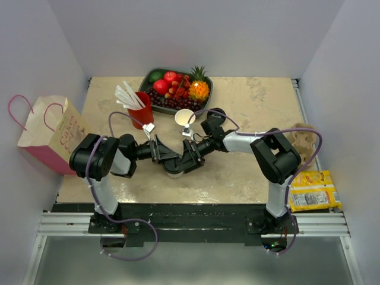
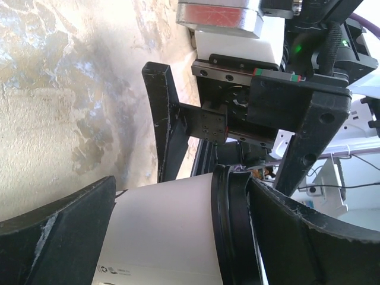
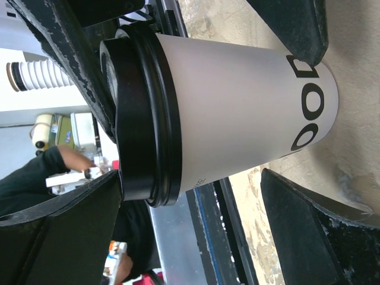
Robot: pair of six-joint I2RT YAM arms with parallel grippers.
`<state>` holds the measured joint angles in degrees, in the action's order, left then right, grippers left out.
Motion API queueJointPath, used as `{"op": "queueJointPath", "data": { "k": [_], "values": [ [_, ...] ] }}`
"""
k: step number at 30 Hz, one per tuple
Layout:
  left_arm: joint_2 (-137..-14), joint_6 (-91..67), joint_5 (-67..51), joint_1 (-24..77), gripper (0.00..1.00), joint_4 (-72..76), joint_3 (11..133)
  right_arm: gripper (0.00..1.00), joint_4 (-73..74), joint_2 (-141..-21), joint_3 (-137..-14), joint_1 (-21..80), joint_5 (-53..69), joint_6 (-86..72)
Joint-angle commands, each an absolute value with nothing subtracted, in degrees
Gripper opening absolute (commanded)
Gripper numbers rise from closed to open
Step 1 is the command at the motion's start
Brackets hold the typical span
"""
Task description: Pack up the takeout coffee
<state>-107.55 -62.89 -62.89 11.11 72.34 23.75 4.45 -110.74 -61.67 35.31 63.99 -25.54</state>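
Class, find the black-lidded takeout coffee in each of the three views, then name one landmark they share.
Top external: takeout coffee just below centre, mostly hidden, a pale sliver showing.
Left wrist: takeout coffee bottom centre, sideways, lid to the right.
Right wrist: takeout coffee fills the middle, lid to the left.
Shared landmark: the mottled beige tabletop.

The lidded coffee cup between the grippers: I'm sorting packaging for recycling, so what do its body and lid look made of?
Cup body: probably paper or card, matte white, going by its soft, glare-free surface and flat black printed letters. Lid: likely moulded plastic, black and slightly glossy, with a stepped rim that catches the light.
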Motion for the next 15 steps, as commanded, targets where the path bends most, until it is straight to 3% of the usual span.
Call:
{"op": "queueJointPath", "data": {
  "k": [1,5,8,12,15],
  "values": [
    [-102.3,-64.9,-62.6,10.3,0.99,76.6,23.4,0.99,6.3,-110.7,-63.6,35.3,56.9,-20.6],
    [-93.9,-65.0,-65.1,9.1,1.00,73.0,21.5,0.99,6.2,-109.0,-65.1,35.4,59.9,-20.6],
    [-85.9,-54.6,-65.7,7.8,1.00,56.7,22.6,0.99,5.5,-108.6,-65.6,35.3,60.8,-21.1],
    [-80.2,-31.5,-64.0,6.9,1.00,19.6,26.5,0.99,3.3,-108.4,-65.8,35.4,61.8,-23.0],
    [-79.8,-24.2,-64.2,5.6,1.00,13.1,25.6,0.99,3.2,-108.9,-66.6,35.3,62.3,-23.1]
  ]
}}
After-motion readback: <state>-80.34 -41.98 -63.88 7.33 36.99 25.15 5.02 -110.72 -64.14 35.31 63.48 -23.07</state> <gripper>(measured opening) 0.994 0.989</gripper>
